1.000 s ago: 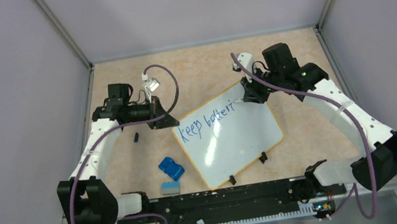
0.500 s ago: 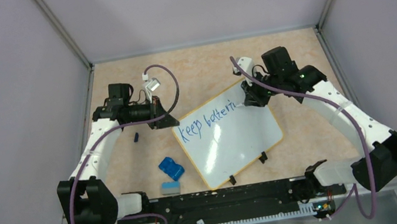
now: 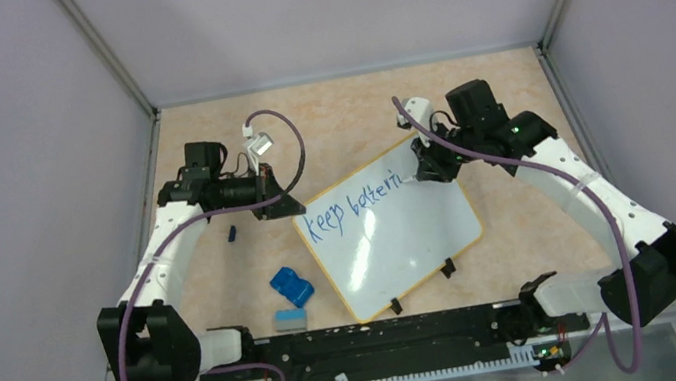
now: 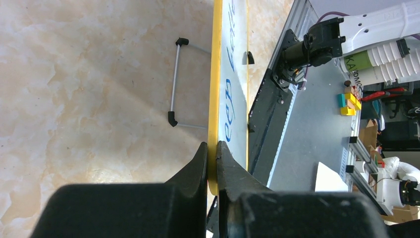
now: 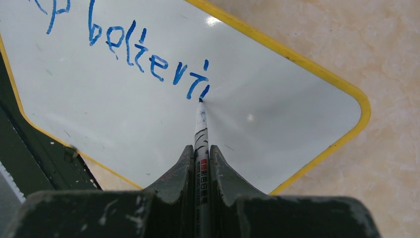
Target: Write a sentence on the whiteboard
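The whiteboard (image 3: pixel 402 241) lies tilted on the table, white with a yellow rim and two black clips on its near edge. Blue writing (image 3: pixel 356 200) on it reads "keep betteri" along the top; it also shows in the right wrist view (image 5: pixel 148 64). My left gripper (image 3: pixel 277 205) is shut on the board's left corner rim (image 4: pixel 213 144). My right gripper (image 3: pixel 429 162) is shut on a white marker (image 5: pixel 200 144). The marker's blue tip touches the board just after the last letter.
A blue object (image 3: pixel 291 285) and a small grey-blue eraser block (image 3: pixel 289 319) lie left of the board. A small dark cap (image 3: pixel 232 233) lies near the left arm. A wire stand (image 4: pixel 174 84) shows behind the board in the left wrist view.
The right gripper shifted slightly toward the board's near edge with the marker. A further stroke has been added to the end of the word. The left arm and board stay still.
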